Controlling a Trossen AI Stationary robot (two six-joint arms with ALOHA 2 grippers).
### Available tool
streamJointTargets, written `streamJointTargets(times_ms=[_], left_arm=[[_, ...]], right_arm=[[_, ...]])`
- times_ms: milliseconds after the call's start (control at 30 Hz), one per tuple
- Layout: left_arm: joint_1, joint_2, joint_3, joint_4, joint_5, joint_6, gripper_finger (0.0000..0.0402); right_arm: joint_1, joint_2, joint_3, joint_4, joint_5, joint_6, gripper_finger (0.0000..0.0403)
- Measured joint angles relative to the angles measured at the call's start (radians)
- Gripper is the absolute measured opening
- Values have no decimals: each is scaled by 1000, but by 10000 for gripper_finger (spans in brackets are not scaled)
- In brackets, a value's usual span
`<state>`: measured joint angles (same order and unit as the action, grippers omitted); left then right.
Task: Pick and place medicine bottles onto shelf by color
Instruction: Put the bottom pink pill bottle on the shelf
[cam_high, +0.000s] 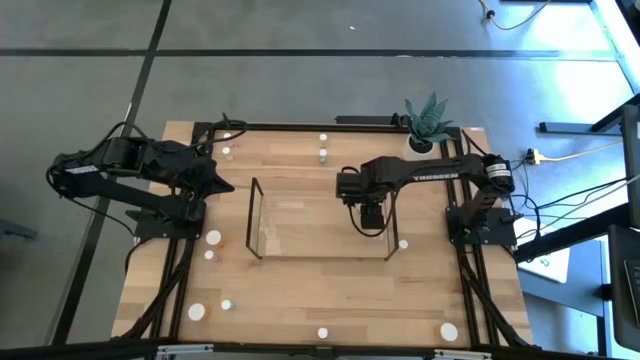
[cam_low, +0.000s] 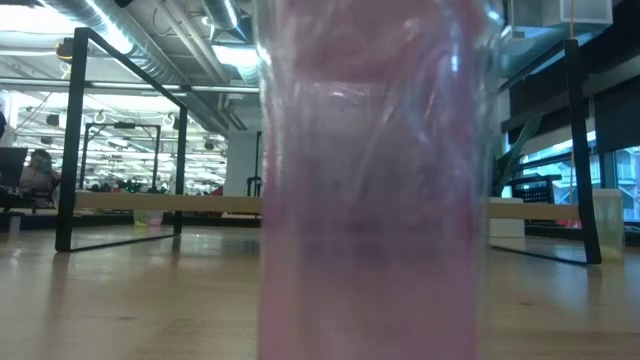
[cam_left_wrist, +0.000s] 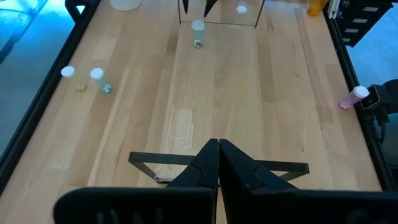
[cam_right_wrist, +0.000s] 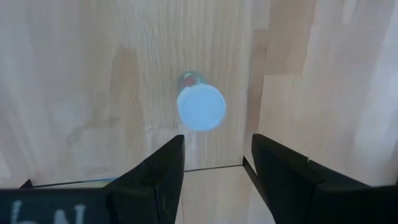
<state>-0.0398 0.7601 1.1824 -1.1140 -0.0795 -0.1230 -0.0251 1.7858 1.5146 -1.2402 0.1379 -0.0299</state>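
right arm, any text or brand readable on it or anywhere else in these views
"TROSSEN": white letters along the right arm, high view; small, barely legible.
Large white letters on the right gripper's own housing, right wrist view: cut off at the picture's edge, not readable.
Medicine bottles and shelf: no legible labels.

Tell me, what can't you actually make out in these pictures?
- Low view: a blurred pink bottle right at the lens hides the middle of the view.
- High view: the bottles, like one by the left arm, are too small to tell colours.
- Right wrist view: below the right hand, a bottle shows mainly its white cap; body colour is uncertain.
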Motion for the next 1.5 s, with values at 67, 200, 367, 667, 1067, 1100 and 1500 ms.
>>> streamJointTargets(times_ms=[67, 200, 367, 667, 1067, 1100, 1500], left_arm=[[0, 0, 0, 0, 0, 0, 0], [0, 0, 0, 0, 19, 0, 0], [-1, 0, 0, 0, 112, 0, 0], [-97, 29, 1, 0, 150, -6, 0], [-340, 147, 1, 0, 123, -244, 0], [-363, 159, 1, 1, 121, -276, 0], [-623, 264, 0, 32, 2, -607, 0]], right_arm=[[6, -11, 0, 3, 0, 0, 189], [28, -39, 19, 10, 0, 3, 189], [75, -72, 81, 15, 1, 29, 189], [187, -133, 159, 68, 1, 29, 189], [326, -209, 158, 92, 1, 105, 189], [336, -210, 158, 97, 1, 104, 189], [398, -212, 158, 138, 2, 103, 189]])
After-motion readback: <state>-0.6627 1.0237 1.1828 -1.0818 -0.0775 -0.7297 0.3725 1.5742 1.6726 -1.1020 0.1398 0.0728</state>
